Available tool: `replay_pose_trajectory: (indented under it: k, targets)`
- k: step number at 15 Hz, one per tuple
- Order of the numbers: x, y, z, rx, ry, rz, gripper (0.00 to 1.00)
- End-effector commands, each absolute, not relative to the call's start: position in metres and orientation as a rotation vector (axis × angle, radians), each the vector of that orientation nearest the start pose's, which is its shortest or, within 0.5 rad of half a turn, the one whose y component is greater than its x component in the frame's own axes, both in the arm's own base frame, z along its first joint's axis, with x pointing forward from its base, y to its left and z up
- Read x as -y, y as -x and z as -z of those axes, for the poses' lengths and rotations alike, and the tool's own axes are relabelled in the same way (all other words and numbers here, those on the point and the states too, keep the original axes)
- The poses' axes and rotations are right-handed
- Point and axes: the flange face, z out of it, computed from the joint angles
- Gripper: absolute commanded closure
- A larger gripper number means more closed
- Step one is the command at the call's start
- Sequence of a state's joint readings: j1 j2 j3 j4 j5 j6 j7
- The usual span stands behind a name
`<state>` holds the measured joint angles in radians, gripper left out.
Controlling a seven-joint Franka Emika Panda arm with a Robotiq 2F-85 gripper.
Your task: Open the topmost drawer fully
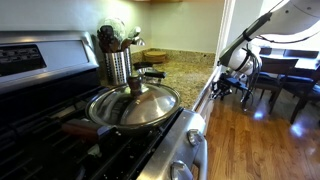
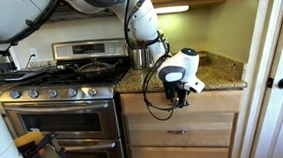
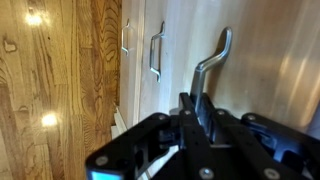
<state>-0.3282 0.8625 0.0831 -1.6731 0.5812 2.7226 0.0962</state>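
The topmost drawer (image 2: 218, 103) has a light wood front and sits just under the granite counter, looking pushed in, so its inside is hidden. In the wrist view its curved metal handle (image 3: 213, 55) runs down between my fingers. My gripper (image 3: 200, 108) is shut on that handle. In both exterior views the gripper (image 2: 179, 90) (image 1: 231, 78) sits right at the cabinet front, below the counter edge. The handle itself is hidden behind the gripper in both exterior views.
Lower drawers with metal handles (image 3: 155, 50) lie below. A steel stove with knobs (image 2: 62, 93) stands beside the cabinet, with a lidded pan (image 1: 133, 105) on top and a utensil holder (image 1: 118, 65) on the counter next to it. Wood floor (image 3: 50, 90); table and chairs (image 1: 285, 75); white door (image 2: 281, 69).
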Motion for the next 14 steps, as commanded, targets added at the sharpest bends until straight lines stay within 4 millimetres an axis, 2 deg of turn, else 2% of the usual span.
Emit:
replay_pose_trajectory:
  k: [1,2,9,10,14]
  targets:
    - [0.208,-0.629,-0.129,-1.21,2.597,0.26,0.94]
    - [0.193,-0.651,-0.117,-1.213,2.534,0.273,0.89]
    - [0.199,-0.643,-0.118,-1.228,2.54,0.264,0.89]
    - [0.199,-0.643,-0.118,-1.228,2.54,0.264,0.95]
    - [0.207,-0.618,-0.102,-1.245,2.555,0.247,0.95]
